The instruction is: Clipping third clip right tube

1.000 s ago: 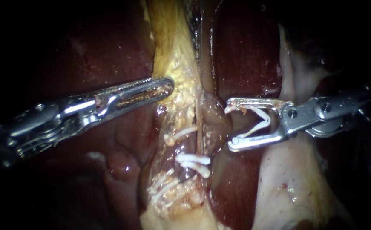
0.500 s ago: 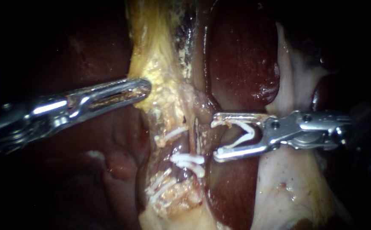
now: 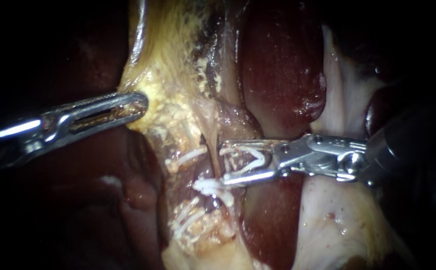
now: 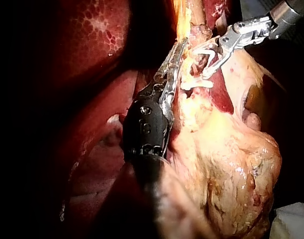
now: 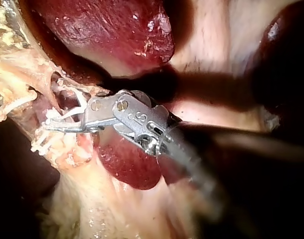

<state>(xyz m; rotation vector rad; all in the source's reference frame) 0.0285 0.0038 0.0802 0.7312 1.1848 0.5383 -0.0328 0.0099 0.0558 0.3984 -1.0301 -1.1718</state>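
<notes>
Both sets of jaws are loaded: yellow tissue [image 3: 170, 107] is clamped by the left instrument [image 3: 138, 104]; a white clip [image 3: 259, 157] is held half-open beside the right tube [image 3: 232, 124] by the right instrument [image 3: 224, 164].

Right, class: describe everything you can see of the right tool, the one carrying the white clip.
The right tool is shiny silver metal: a dark shaft entering from the right, a pinned hinge block, then two slim jaws. The jaws stand in a narrow V, holding an open white clip whose legs lie along their inner faces. It lies roughly level, its tips beside the yellowish tissue, just above closed clips. Whether the jaws straddle a tube is unclear. Dark red liver lies behind it.
</notes>
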